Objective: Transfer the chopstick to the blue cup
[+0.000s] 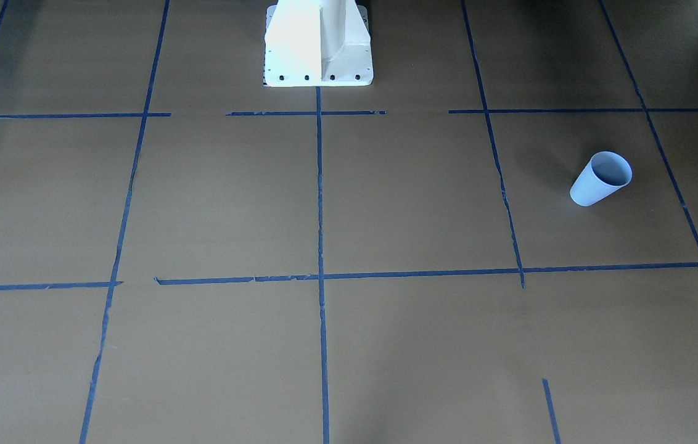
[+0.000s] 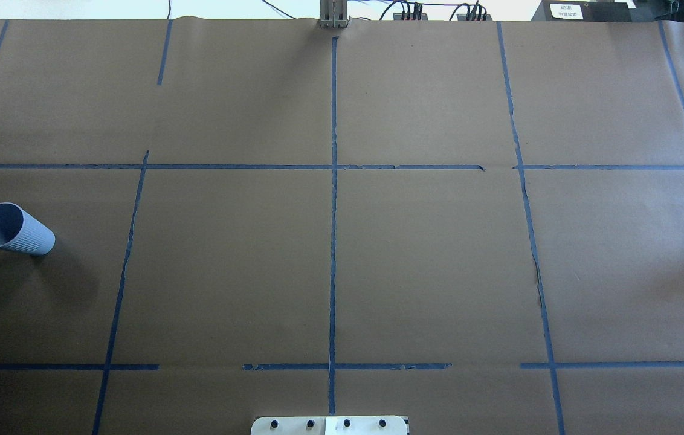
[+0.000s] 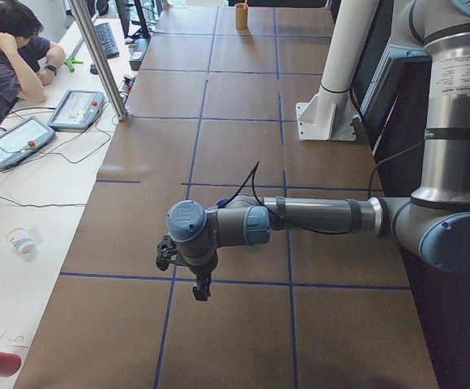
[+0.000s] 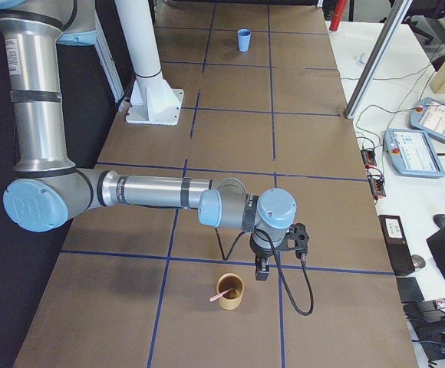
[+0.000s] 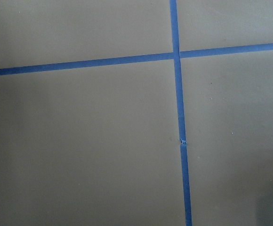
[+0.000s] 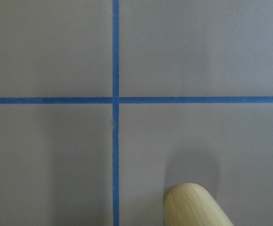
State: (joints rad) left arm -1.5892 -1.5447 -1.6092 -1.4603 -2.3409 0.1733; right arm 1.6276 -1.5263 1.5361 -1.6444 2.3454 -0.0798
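The blue cup [image 1: 600, 179] stands upright on the brown paper at the robot's left end; it also shows in the overhead view [image 2: 14, 229] and far off in the exterior right view [image 4: 243, 40]. A salmon-pink chopstick [image 4: 221, 294] leans in a tan bamboo cup [image 4: 230, 291] at the robot's right end. The bamboo cup's side shows in the right wrist view [image 6: 195, 205]. My right gripper [image 4: 262, 270] hangs just beyond the bamboo cup and points down. My left gripper [image 3: 202, 292] hangs over the table. I cannot tell whether either is open.
The white robot pedestal [image 1: 318, 43] stands at the table's middle edge. Blue tape lines cross the paper. A seated operator [image 3: 8, 49], teach pendants [image 3: 16, 142] and a metal post [image 3: 97, 57] are along the far side.
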